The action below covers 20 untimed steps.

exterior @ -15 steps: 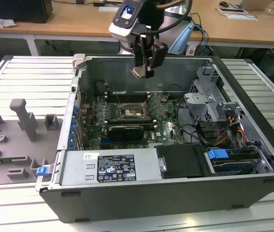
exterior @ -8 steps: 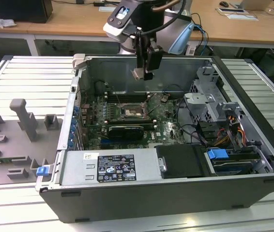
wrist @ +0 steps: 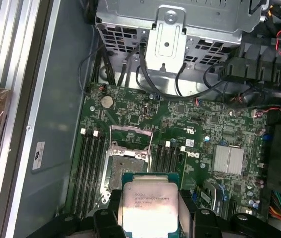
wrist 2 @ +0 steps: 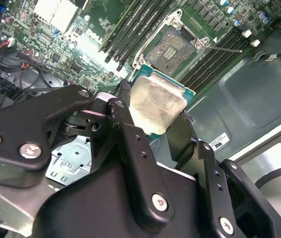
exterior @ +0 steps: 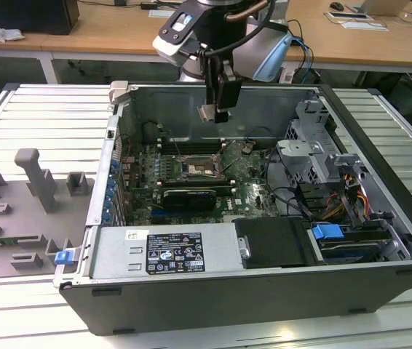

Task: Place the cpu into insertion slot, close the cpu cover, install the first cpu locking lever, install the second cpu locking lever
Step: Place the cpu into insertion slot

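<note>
My gripper (exterior: pixel 212 113) hangs above the open computer case, shut on the cpu (exterior: pixel 207 113), which it holds by two opposite edges. In both wrist views the cpu (wrist 2: pixel 158 101) (wrist: pixel 149 207) shows a pale metal face on a green board, clamped between the black fingers (wrist 2: pixel 125 116). The insertion slot (exterior: pixel 200 169) (wrist 2: pixel 173 44) (wrist: pixel 127 167) lies uncovered on the motherboard, below the chip and apart from it. The cpu cover (wrist: pixel 130 133) stands flipped up at the slot's far edge. A thin locking lever (wrist 2: pixel 225 48) sticks out beside the slot.
Long black memory slots (wrist: pixel 92 158) flank the socket. A metal drive cage (exterior: pixel 311 156) with cables stands at the exterior view's right, and a power supply (exterior: pixel 166 251) fills the case's near side. Grey fixtures (exterior: pixel 38 182) sit on the table outside the case.
</note>
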{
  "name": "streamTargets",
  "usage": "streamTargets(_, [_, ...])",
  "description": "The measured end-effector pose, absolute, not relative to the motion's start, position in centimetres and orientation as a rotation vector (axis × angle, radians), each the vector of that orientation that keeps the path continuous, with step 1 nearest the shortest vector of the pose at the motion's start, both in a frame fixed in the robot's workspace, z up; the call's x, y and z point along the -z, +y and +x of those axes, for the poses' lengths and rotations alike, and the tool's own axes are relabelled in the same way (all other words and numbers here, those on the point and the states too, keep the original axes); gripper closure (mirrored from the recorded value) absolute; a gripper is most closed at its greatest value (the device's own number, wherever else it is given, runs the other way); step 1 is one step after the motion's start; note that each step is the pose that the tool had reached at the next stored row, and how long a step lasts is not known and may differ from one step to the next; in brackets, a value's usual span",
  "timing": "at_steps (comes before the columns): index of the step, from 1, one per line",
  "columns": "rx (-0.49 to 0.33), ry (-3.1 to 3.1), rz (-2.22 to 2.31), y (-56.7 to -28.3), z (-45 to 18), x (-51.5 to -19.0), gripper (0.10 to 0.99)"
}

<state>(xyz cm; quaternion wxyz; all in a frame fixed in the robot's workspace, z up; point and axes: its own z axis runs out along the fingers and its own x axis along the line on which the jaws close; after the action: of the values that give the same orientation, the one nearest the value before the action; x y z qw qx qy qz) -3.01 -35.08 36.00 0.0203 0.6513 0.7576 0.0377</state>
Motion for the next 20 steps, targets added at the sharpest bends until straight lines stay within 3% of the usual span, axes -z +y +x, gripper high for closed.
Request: streamTargets(20, [-0.115,2.297,2.077,-35.1,-3.0,-34.9,0.553])
